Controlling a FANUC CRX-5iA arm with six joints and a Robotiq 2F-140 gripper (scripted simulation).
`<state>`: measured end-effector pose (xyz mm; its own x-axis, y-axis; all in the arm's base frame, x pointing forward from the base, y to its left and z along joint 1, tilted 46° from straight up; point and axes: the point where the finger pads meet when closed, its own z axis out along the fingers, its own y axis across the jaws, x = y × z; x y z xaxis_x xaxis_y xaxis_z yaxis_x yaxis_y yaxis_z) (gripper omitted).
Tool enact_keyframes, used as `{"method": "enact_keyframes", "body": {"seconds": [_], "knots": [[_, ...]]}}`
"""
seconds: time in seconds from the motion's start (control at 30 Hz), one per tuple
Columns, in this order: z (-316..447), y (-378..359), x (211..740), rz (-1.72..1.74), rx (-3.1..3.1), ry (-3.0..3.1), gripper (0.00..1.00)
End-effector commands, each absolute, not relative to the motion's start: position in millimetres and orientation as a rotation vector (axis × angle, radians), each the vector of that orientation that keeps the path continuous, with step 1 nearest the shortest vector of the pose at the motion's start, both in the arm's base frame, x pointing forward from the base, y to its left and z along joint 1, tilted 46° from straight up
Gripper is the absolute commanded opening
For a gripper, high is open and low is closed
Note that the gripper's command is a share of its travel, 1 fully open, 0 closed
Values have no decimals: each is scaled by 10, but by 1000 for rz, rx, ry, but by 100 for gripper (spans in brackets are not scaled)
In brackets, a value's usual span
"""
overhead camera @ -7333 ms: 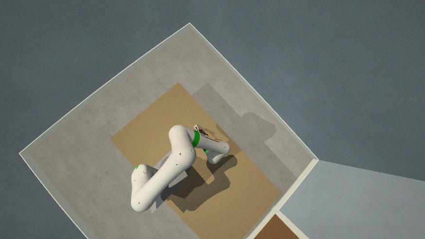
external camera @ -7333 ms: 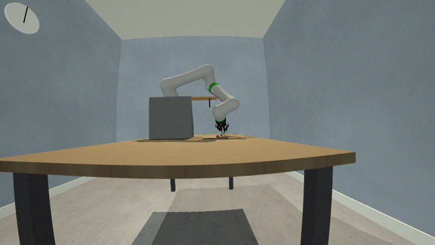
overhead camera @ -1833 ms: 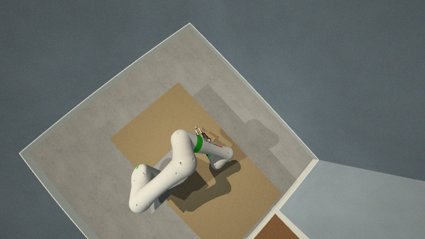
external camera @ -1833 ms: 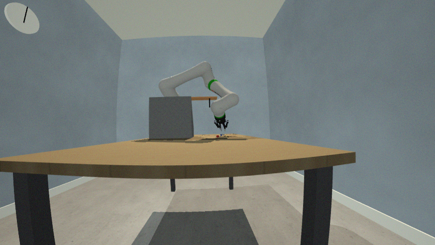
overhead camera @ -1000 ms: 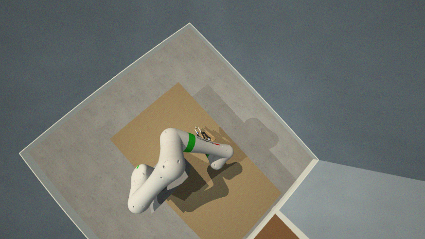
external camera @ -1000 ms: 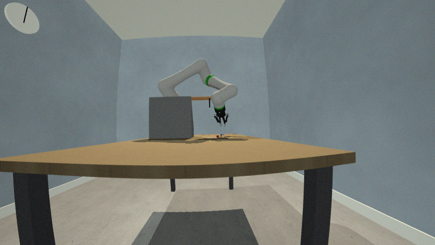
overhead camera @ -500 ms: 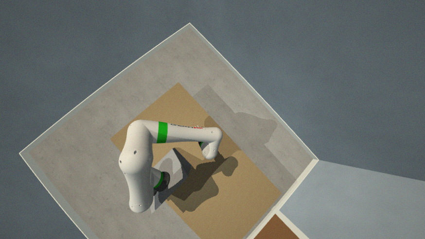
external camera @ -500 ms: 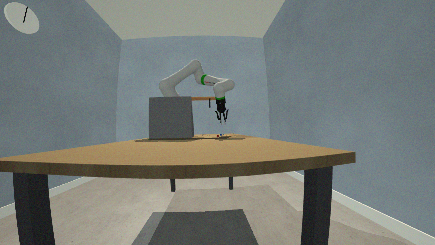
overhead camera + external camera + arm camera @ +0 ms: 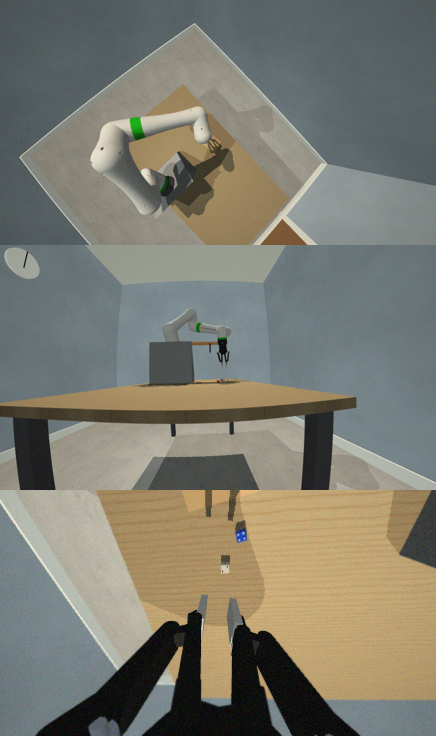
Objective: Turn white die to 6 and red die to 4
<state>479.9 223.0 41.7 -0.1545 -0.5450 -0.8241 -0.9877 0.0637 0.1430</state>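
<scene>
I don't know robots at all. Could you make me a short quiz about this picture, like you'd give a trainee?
1. True or false: the gripper holds a die.
2. Which die lies nearer the fingertips in the wrist view: A) blue die B) white die?
3. Does the gripper touch the table or hang above it?

Key: 1 false, nothing is between the fingers. 2 B. 3 It hangs above it.

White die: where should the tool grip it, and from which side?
Judging by its flat pose, grip the white die by two opposite side faces, coming straight down. The blue die lies apart, leaving room. The tool hangs above, narrowed, empty.
</scene>
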Motion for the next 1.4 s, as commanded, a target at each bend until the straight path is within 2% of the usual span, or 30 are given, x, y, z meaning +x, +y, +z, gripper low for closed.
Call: {"method": "enact_keyframes", "body": {"seconds": [0.0,0.2,0.23,0.6,0.87,0.9,1.37], "knots": [[463,2255,4789,924,-1618,1853,19],[533,2269,4812,868,-1674,1903,19],[533,2269,4812,868,-1674,1903,100],[529,2273,4811,868,-1675,1903,100],[131,2561,4695,872,-1711,1883,100],[131,2561,4695,872,-1711,1883,19],[131,2561,4695,872,-1711,1883,19]]}}
